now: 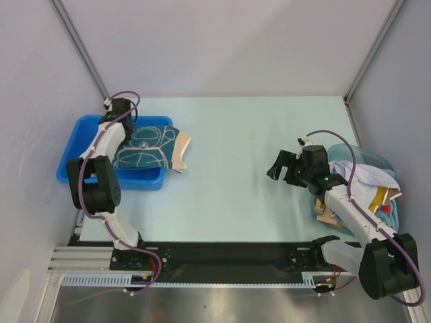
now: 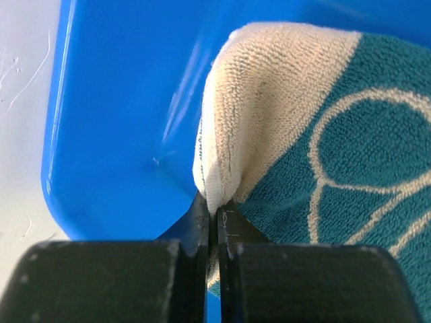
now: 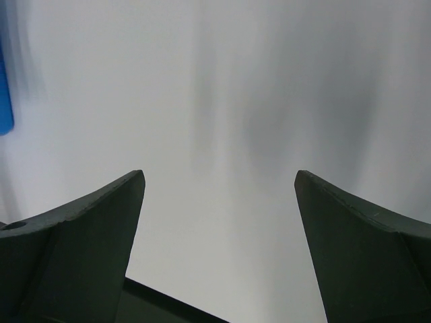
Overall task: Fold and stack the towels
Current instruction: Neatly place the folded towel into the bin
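Note:
A teal towel with white swirls [image 1: 149, 148] lies folded over the right part of the blue bin [image 1: 79, 143], its pale edge hanging over the bin's right rim. My left gripper [image 1: 122, 114] is at the bin's far side, shut on the towel's pale corner [image 2: 232, 134]; its fingers [image 2: 237, 232] pinch the cloth. My right gripper [image 1: 283, 166] is open and empty above the table, left of a pile of towels [image 1: 367, 180], where a white cloth lies on top with brown, yellow and orange bits showing. The right wrist view shows its open fingertips [image 3: 111, 208] over bare table.
The blue bin stands at the table's left edge, close to the left wall. The towel pile sits in a pale blue basket [image 1: 380, 161] at the right edge near the right wall. A black rail [image 1: 222, 254] runs along the near edge.

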`<action>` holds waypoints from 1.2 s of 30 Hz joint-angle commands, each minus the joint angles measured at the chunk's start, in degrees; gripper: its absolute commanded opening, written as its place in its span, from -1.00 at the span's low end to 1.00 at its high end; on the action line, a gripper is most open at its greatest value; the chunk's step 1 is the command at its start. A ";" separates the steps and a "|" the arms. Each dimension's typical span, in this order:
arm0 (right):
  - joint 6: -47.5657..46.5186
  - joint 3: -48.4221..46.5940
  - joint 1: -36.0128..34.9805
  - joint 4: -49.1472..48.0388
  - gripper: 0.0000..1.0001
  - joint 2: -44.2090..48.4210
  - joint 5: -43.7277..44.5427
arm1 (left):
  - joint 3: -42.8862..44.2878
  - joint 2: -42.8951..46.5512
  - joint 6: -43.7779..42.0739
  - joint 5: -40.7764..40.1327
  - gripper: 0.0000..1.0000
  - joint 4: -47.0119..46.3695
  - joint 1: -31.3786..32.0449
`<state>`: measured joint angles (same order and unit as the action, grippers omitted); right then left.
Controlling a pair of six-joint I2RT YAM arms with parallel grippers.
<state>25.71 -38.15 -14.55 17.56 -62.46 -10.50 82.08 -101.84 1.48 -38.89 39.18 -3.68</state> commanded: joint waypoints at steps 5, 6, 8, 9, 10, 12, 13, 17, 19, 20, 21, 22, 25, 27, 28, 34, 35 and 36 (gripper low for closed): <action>-0.58 0.36 -0.13 -4.73 0.99 4.01 -4.26 | -0.61 -3.18 -0.51 -3.20 -0.99 -7.27 -9.05; -0.58 0.36 -0.13 -4.82 1.00 4.27 -4.44 | -0.26 -4.84 -0.68 -3.64 -0.99 -7.19 -9.32; -0.58 0.36 -0.04 -4.64 0.99 4.89 -4.61 | 1.23 -6.60 0.10 -4.17 -0.99 -6.84 -10.37; -0.58 0.45 -0.04 -4.73 1.00 5.06 -4.61 | 1.50 -7.22 0.11 -4.00 -0.99 -7.36 -10.47; -0.49 0.45 -0.04 -4.99 1.00 5.32 -4.70 | 1.50 -8.36 -1.11 -4.00 -0.99 -9.02 -10.55; -0.49 0.71 -0.04 -5.25 1.00 5.42 -4.70 | 2.02 -9.95 -1.30 -5.04 -0.96 -10.17 -10.73; -0.40 0.88 -0.04 -5.43 1.00 5.33 -4.70 | 4.12 -12.48 -1.30 -5.05 -0.94 -8.87 -10.91; -0.49 0.53 -0.04 -5.70 0.99 4.10 -5.31 | 8.61 -16.89 -0.77 -7.77 -0.70 -5.52 -11.17; -0.58 0.36 -0.13 -5.78 0.99 3.75 -5.14 | 10.20 -17.25 -0.16 -8.83 -0.31 -4.99 -11.17; -0.66 0.45 -0.04 -5.70 1.00 3.48 -5.06 | 10.98 -17.60 0.10 -9.00 -0.17 -4.64 -11.17; -0.58 0.19 -0.04 -5.70 1.00 3.31 -5.14 | 13.25 -17.60 0.54 -9.35 -0.03 -3.07 -11.17; -0.66 -0.08 -0.04 -5.61 1.00 3.13 -4.97 | 14.32 -17.69 0.63 -9.88 0.03 -2.45 -11.00; -0.75 -0.43 -0.04 -5.35 0.99 2.78 -4.35 | 18.01 -17.08 1.51 -11.11 0.18 0.01 -10.64; -0.75 -0.52 -0.04 -5.08 1.00 2.78 -3.74 | 19.86 -16.11 2.74 -11.64 0.22 2.03 -10.38; -0.75 -0.61 0.04 -4.91 1.00 2.69 -3.21 | 19.87 -15.50 3.18 -11.73 0.23 2.13 -9.86; 0.39 -3.59 -0.13 -2.45 1.00 2.16 -1.45 | 20.22 -9.26 3.79 -10.60 0.51 2.13 -4.68; 1.08 -4.47 -0.31 -1.92 0.99 2.08 -1.28 | 20.48 -8.47 3.97 -8.67 0.56 2.39 -3.80; 1.27 -5.17 -0.22 -1.48 0.99 1.99 -1.28 | 22.05 -7.16 4.76 -6.74 0.64 3.87 -3.00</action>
<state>26.06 -39.20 -14.55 16.08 -60.47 -13.04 100.05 -115.74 4.08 -48.25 41.04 -10.09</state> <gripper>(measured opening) 0.995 0.802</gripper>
